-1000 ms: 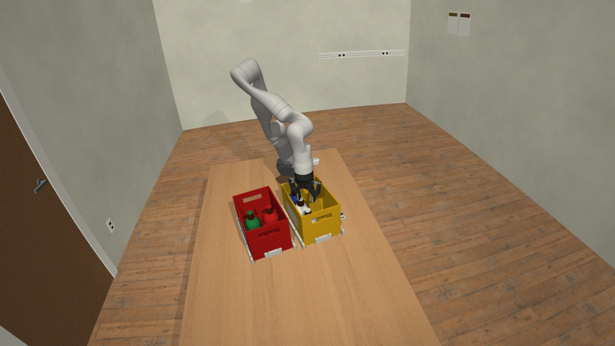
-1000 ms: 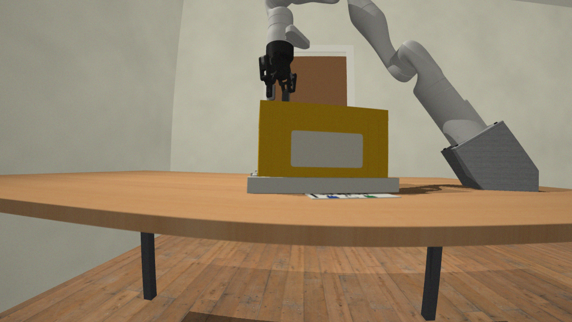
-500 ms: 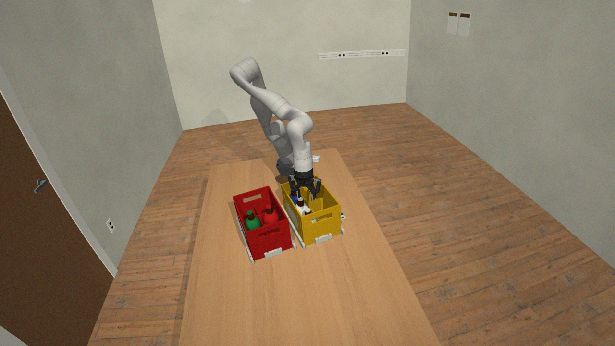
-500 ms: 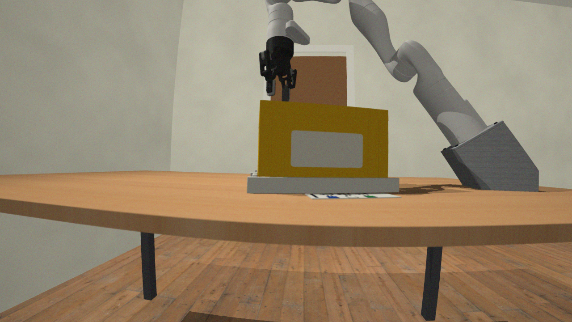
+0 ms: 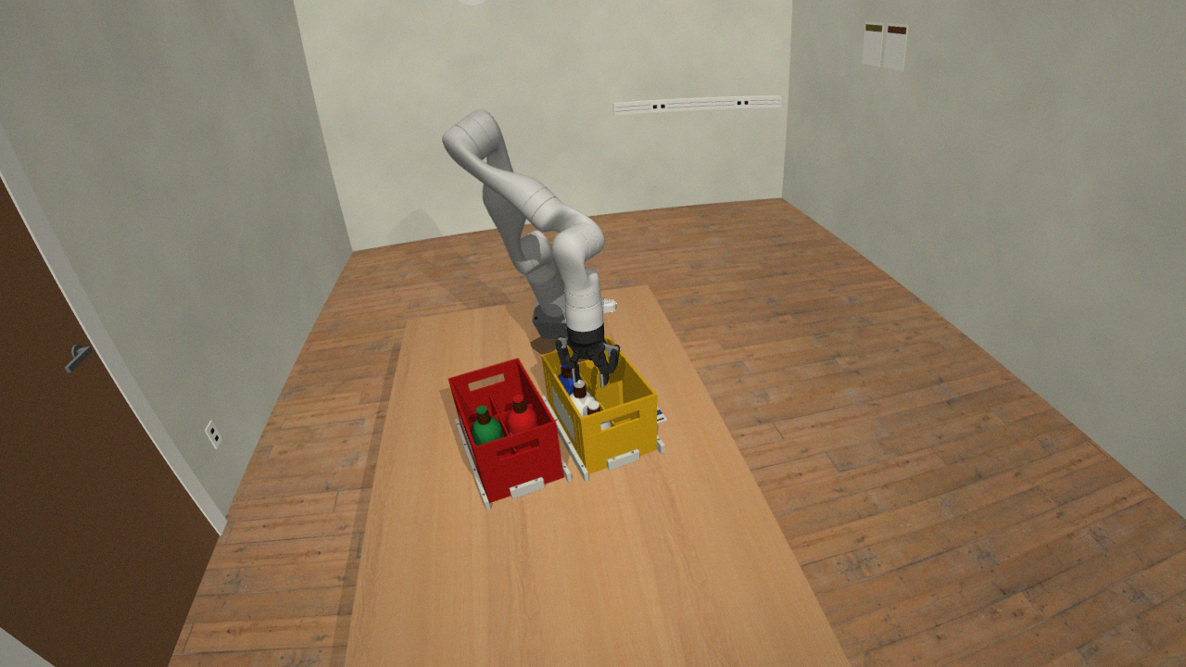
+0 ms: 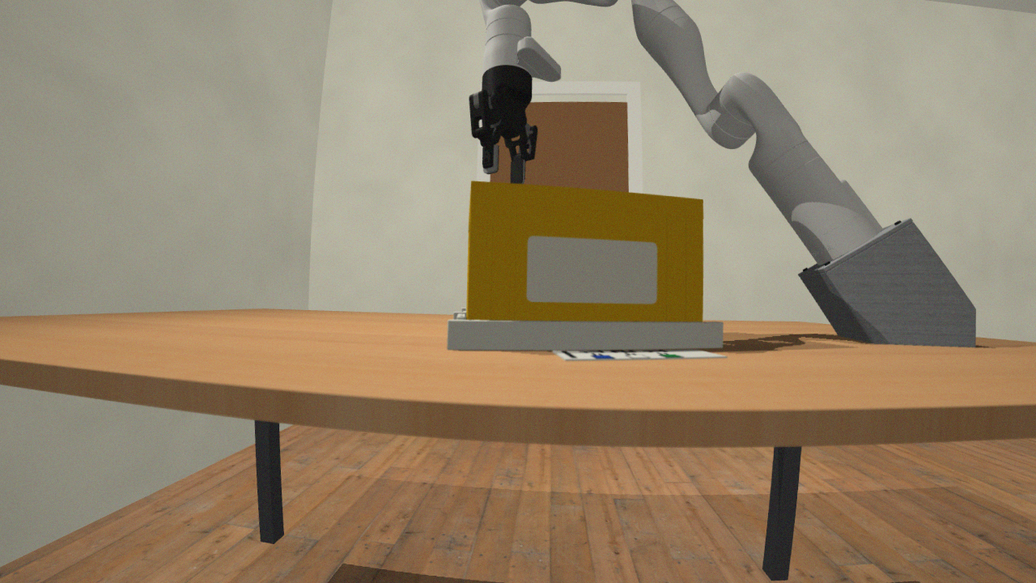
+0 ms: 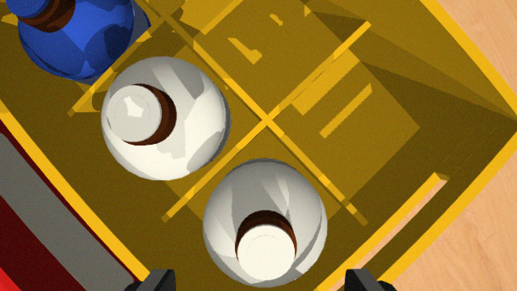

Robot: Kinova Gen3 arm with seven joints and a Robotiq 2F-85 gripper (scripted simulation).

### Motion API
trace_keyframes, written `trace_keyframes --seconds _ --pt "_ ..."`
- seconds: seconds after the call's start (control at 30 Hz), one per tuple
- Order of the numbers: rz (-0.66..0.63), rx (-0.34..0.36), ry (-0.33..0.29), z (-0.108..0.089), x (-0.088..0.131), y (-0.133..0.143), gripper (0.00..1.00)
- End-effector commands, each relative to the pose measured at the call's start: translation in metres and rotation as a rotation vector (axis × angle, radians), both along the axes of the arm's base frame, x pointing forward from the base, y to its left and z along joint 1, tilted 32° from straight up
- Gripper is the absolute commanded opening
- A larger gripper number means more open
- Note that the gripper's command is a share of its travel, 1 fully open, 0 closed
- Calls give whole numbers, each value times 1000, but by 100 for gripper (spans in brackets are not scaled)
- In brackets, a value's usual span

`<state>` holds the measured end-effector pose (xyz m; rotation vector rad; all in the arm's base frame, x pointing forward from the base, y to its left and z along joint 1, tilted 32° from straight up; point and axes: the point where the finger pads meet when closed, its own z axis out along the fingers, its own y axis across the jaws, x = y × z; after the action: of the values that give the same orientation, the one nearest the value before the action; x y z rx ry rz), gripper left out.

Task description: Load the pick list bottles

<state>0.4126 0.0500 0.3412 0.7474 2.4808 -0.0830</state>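
Bottles, two round white ones with brown necks (image 5: 581, 401) (image 7: 202, 121) and a round blue one (image 5: 567, 383) (image 7: 81, 44), stand in the yellow plastic crate (image 5: 625, 446) (image 6: 499, 253) (image 7: 470, 52). The black claw (image 5: 590, 381) (image 6: 503, 176) (image 7: 260, 279) is quite wide, holding nothing. It should go straight up, missing necks and walls. The round green bottle (image 5: 486, 430), in the red plastic crate (image 5: 523, 476) (image 7: 12, 222), may be next.

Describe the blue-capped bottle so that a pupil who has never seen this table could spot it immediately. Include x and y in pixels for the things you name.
Find the yellow open-topped crate (image 5: 634, 439) (image 6: 587, 217) (image 7: 69, 198) beside the red one. Inside, along the side nearest the red crate, three bottles stand in a row. Yours is the round-shouldered blue bottle (image 5: 567, 383) (image 7: 93, 44) at the end nearer the robot's base; its two neighbours are white.
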Motion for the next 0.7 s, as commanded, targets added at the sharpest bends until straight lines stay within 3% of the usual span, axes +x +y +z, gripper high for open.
trace_keyframes --seconds 0.0,0.33,0.67 --pt "0 0 -2 1 0 0 67" --pt "1 0 -2 1 -1 -2 67" --pt "0 0 -2 6 -13 -50 67"
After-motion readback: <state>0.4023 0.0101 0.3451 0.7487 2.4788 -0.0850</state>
